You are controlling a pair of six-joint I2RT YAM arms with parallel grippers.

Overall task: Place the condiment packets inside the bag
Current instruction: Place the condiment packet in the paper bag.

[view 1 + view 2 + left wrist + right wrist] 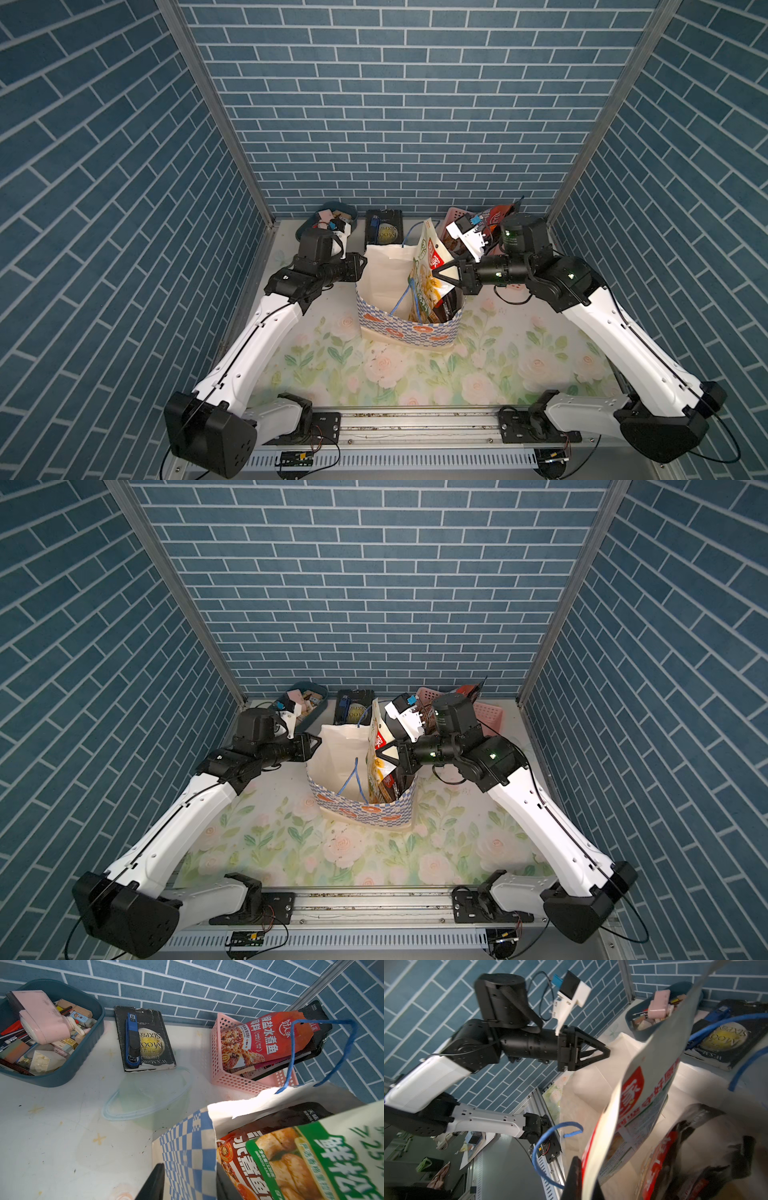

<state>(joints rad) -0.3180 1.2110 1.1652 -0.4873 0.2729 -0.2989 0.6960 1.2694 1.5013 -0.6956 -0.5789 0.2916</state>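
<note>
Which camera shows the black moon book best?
The left wrist view: the book lies close and nearly whole, its moon and title readable. Both top views show it small at the back wall, behind the bag. The right wrist view shows only part, blurred, behind a packet.

Here's the white paper carrier bag (399,330), blue-and-white checkered band and orange round emblems along its base, standing upright with its mouth wide open, one blue cord handle (401,298) drooping inside. Poking well above the rim on its right side is the pale green-yellow glossy packet (426,249), upright and slightly tilted, its food picture facing into the bag (lower half already inside). Tucked behind it against the right wall sit a red-and-brown packet (234,1153) and a black packet (301,1113), both in. Not yet in: a red-orange packet (268,1036) lying atop dark packets (322,1036) in the pink perforated basket (232,1082) beyond the bag.
</note>
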